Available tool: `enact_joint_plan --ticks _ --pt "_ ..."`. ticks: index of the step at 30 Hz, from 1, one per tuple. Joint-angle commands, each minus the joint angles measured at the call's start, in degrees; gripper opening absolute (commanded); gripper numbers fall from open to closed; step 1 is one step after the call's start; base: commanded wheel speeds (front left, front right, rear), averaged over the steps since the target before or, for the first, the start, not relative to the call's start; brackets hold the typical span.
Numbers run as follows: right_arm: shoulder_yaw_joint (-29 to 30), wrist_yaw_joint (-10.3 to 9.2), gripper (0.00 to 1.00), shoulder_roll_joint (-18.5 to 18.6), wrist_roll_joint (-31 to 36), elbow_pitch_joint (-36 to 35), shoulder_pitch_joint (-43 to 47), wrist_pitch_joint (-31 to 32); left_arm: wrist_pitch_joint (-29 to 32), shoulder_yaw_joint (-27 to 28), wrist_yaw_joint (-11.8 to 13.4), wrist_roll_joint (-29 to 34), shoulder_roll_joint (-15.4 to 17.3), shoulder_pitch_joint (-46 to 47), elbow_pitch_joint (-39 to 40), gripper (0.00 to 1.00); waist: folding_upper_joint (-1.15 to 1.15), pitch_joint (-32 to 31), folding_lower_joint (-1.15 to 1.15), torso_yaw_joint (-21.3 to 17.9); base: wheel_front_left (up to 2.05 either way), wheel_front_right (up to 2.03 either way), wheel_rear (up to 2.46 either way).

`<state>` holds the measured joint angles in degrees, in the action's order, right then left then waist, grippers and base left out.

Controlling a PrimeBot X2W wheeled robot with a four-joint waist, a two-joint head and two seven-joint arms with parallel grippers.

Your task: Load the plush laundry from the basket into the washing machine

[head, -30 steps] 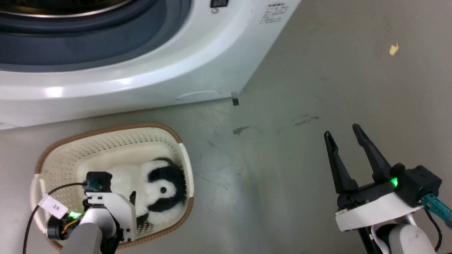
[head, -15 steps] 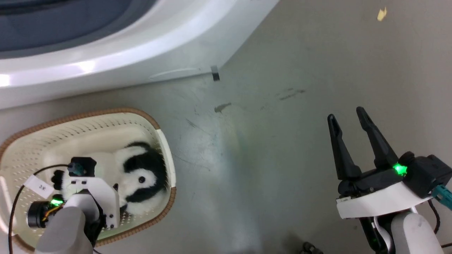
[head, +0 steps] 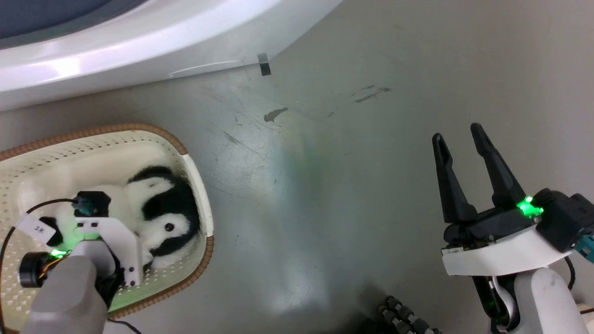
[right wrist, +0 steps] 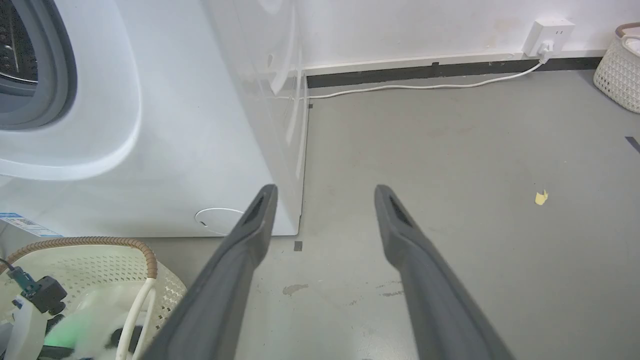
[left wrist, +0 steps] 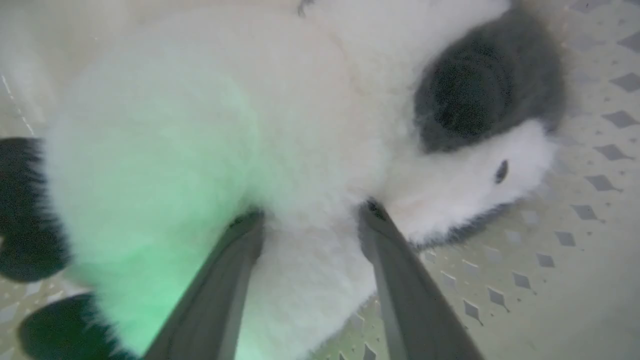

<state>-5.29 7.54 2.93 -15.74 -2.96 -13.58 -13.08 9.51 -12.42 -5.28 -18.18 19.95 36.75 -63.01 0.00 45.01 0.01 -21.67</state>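
The black-and-white panda plush (head: 162, 218) lies in the cream basket (head: 93, 132) on the floor at lower left. My left arm's wrist (head: 109, 241) reaches down into the basket over the toy. In the left wrist view my left gripper (left wrist: 310, 217) is open, both fingertips (left wrist: 245, 235) pressed into the panda's white fur (left wrist: 200, 125) beside its head. My right gripper (head: 458, 134) hangs open and empty over bare floor at the right, far from the basket. The white washing machine (head: 139, 41) stands behind the basket; its grey door seal (right wrist: 55, 75) is at the left of the right wrist view.
A dark tape mark (head: 264, 65) sits by the washer's front corner. A yellow scrap (right wrist: 541, 198) lies on the grey floor. A white cable (right wrist: 425, 86) runs along the wall to an outlet (right wrist: 547, 30). Another pale basket (right wrist: 620, 70) stands far right.
The head camera has tilted down and turned, so washer and basket slid up and left in view. My left gripper stays on the panda in the basket; the right gripper has moved down a little.
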Motion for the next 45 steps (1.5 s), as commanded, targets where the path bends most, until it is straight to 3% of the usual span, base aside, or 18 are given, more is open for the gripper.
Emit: enact_joint_plan --ticks 1,11,17,26,29,34,45 --pt "-0.1 -0.05 1.0 0.0 -0.7 -0.1 -1.3 -0.7 -0.1 -0.8 -0.4 -0.8 0.3 0.8 -2.2 0.0 0.0 0.1 -0.01 -0.4 0.0 0.0 0.0" --pt "1.2 -0.05 1.0 0.0 0.5 0.9 -0.6 -1.8 -7.4 -1.7 -0.9 -3.7 -1.1 0.3 -7.4 0.0 0.0 -4.2 -0.01 0.3 0.0 0.0 0.0" --pt "2.3 -0.05 1.0 -0.1 3.6 2.1 2.0 -1.9 -16.7 -1.8 -1.1 -5.1 -4.5 -3.7 -8.3 0.0 0.0 -13.3 -0.01 4.2 0.0 0.0 0.0" --pt "5.1 -0.05 1.0 -0.1 7.5 1.1 7.9 -1.9 -23.7 -3.3 -1.8 -5.3 -8.6 -9.3 -6.9 0.0 0.0 -25.5 -0.01 9.8 0.0 0.0 0.0" --pt "5.9 -0.05 1.0 -0.1 8.3 1.2 9.8 -1.9 -24.4 -3.7 -1.9 -4.9 -9.5 -11.8 -3.4 0.0 0.0 -29.3 -0.01 11.9 0.0 0.0 0.0" --pt "6.7 -0.05 1.0 -0.1 8.9 1.3 12.1 -1.9 -24.5 -2.1 -1.1 -3.1 -10.0 -18.5 9.6 0.0 0.0 -34.3 -0.01 14.6 0.0 0.0 0.0" --pt "7.6 -0.05 1.0 -0.1 8.9 1.7 15.6 -1.9 -24.5 1.8 1.1 3.2 -11.1 -30.4 36.3 0.0 0.0 -39.8 -0.01 17.5 0.0 0.0 0.0"
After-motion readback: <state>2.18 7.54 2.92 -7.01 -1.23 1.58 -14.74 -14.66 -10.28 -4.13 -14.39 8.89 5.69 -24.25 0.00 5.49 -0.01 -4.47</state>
